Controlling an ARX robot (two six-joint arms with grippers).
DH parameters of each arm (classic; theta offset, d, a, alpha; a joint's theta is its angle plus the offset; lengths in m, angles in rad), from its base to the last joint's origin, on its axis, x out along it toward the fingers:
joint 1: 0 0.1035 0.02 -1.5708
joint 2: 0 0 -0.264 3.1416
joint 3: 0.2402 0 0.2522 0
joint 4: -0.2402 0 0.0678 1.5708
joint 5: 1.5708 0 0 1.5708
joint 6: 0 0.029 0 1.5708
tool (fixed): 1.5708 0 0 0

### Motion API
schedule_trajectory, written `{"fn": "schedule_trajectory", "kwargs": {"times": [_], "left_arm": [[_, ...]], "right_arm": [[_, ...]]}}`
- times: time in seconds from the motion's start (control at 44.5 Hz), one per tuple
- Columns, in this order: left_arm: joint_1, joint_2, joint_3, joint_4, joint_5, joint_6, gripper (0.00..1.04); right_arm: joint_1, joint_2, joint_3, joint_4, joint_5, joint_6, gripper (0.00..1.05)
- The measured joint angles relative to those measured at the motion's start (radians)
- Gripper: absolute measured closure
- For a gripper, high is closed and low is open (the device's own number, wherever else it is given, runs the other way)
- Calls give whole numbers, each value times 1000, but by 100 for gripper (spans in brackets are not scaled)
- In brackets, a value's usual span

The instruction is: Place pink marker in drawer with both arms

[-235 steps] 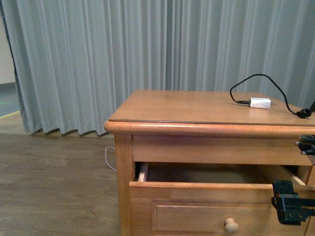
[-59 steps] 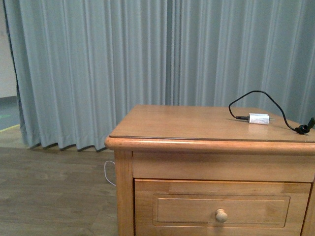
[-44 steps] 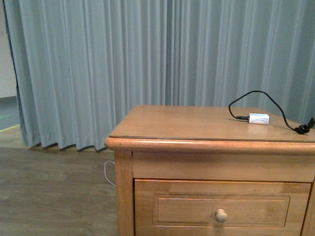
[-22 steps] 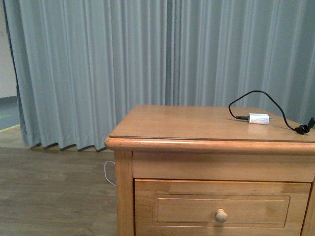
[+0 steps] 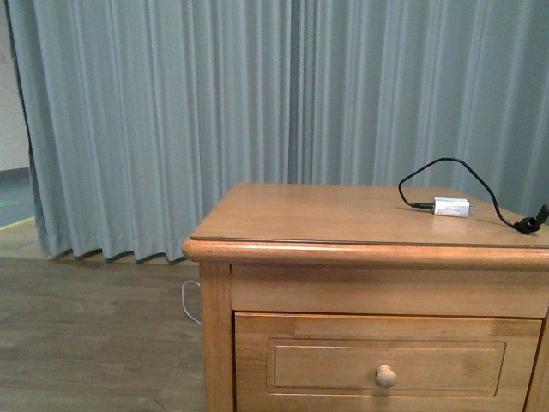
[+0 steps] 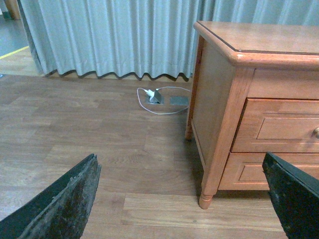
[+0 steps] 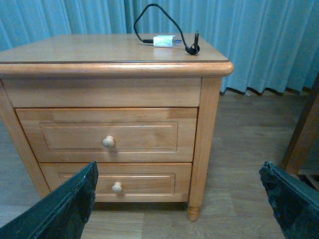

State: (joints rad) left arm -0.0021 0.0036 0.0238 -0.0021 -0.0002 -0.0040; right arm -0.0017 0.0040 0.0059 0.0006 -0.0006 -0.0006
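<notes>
Our left gripper point(image 6: 182, 199) hangs low beside the cabinet point(image 6: 219, 94), its jaws spread wide with nothing between them; past them lie only bare floor and the cabinet's corner leg. Further on, the drawer point(image 7: 107, 136) sits fully shut, its round knob point(image 7: 108, 142) ahead of our right gripper point(image 7: 179, 201) and nearer its left-hand jaw, with the lower drawer point(image 7: 117, 179) beneath. These jaws too stand wide and hold nothing.

The pink marker shows in none of our views; we judge it lies inside the shut drawer, so the task looks done, though we cannot confirm it. Were we to handle it again, we would expect a light, stiff, smooth-sided thing, apt to roll or slip, best pinched across the middle of its barrel.

On the cabinet top, well beyond the right jaws, rests the white charger point(image 7: 164, 41) with its black cable point(image 7: 169, 20). Neither arm appears in the front view.
</notes>
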Motion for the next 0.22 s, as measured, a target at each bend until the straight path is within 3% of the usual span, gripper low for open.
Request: {"fn": "schedule_trajectory", "kwargs": {"times": [0.225], "left_arm": [[0, 0, 0, 0, 0, 0, 6]], "right_arm": [[0, 0, 0, 0, 0, 0, 8]]}}
